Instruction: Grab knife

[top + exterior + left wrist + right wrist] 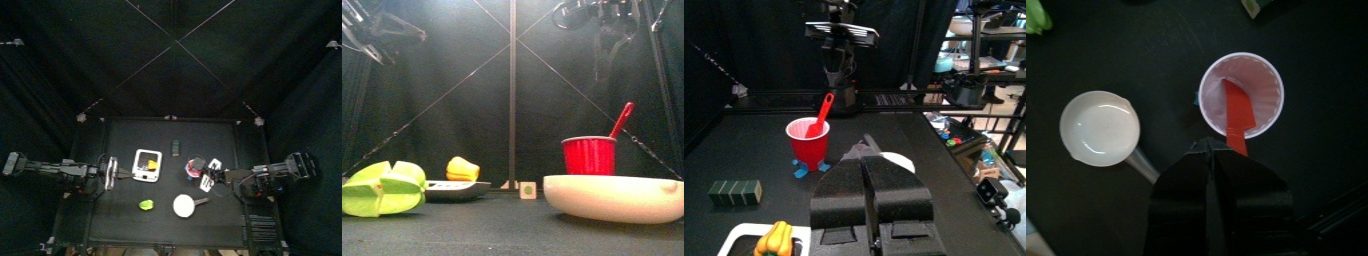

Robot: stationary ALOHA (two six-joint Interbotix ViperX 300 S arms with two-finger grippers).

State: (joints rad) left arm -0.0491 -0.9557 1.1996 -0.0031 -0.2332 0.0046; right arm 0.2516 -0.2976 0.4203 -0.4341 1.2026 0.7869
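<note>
Left arm: raised at the table's left side, reaching inward.
Left gripper [871, 165]: jaws pressed together.
Right arm: raised at the right, wrist bent downward.
Right gripper [1211, 150]: jaws nearly together, pointing down.

Black curtains [80, 60] enclose the small black table [127, 135].

A robotics lab — black curtains [80, 60] pen a small black table [167, 130], with equipment racks [994, 50] beyond.
</note>
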